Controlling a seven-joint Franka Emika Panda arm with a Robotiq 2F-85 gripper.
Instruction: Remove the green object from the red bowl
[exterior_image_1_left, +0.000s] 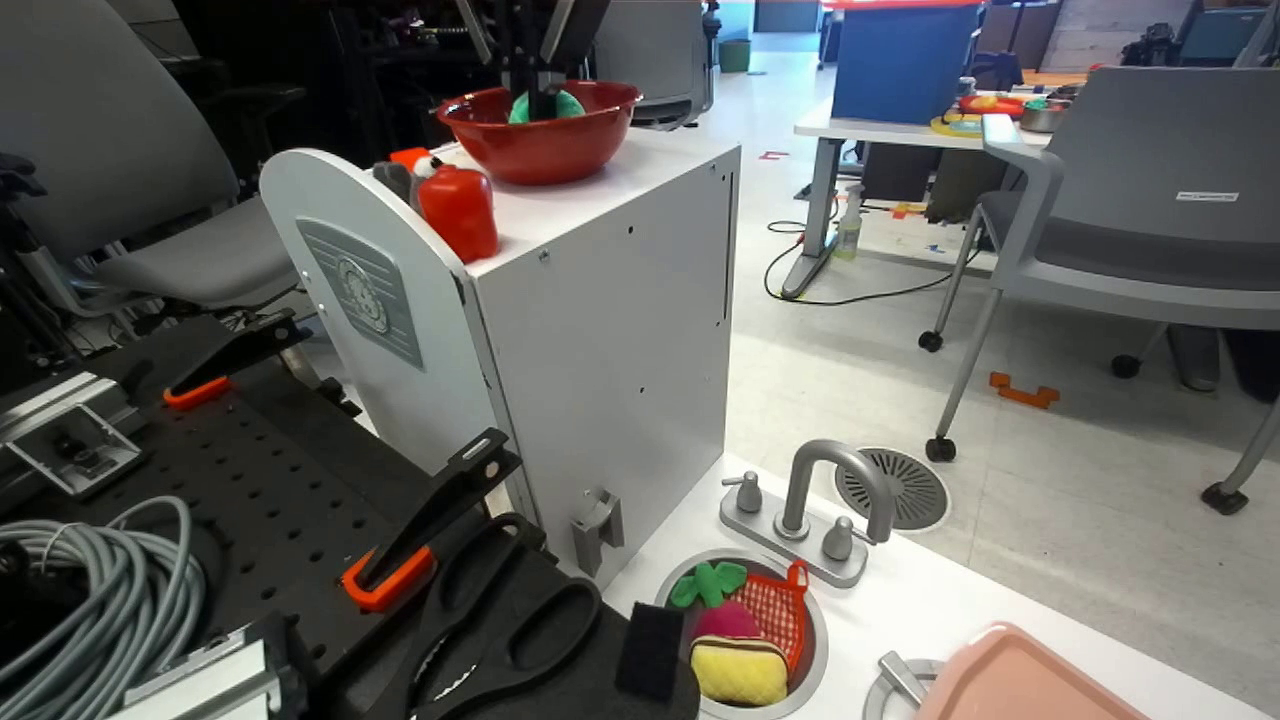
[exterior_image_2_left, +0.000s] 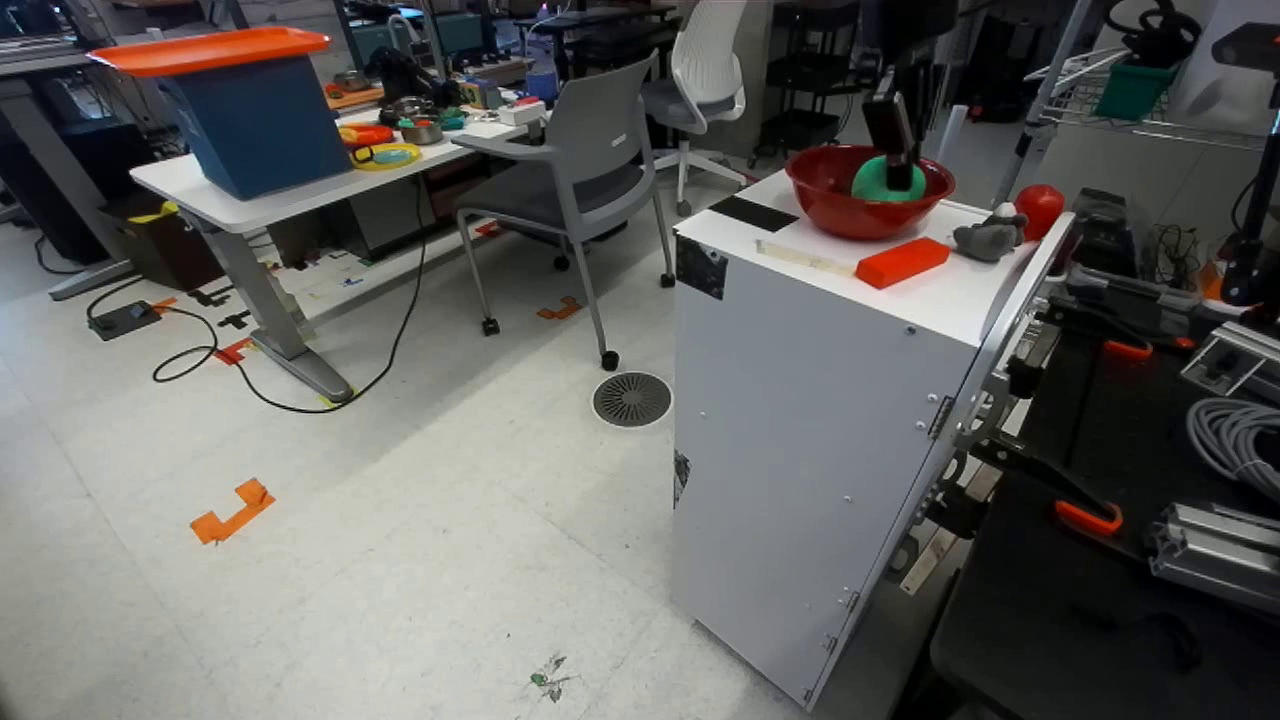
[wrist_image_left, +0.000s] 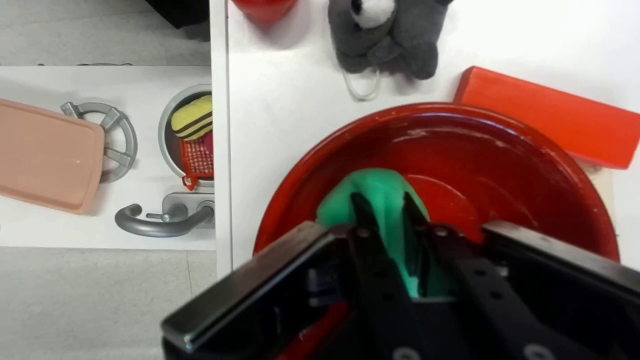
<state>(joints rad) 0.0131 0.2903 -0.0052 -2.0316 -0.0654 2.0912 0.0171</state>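
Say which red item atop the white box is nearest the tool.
The wide red bowl: the tool reaches inside it. The red block and rounded red item lie outside.

Glossy plastic is seen on the red bowl (wrist_image_left: 480, 172), matt plastic on tray (wrist_image_left: 47, 155). Grey toy (wrist_image_left: 416, 35) is covered in plush; red block (wrist_image_left: 545, 116) is finished smooth.

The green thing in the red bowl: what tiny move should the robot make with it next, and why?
Probably a short lift straight up. The wrist view shows the gripper apparently closed on the green thing, with green showing between its two sides. Both exterior views show it inside the red bowl, so it likely has to rise clear of the bowl before moving sideways.
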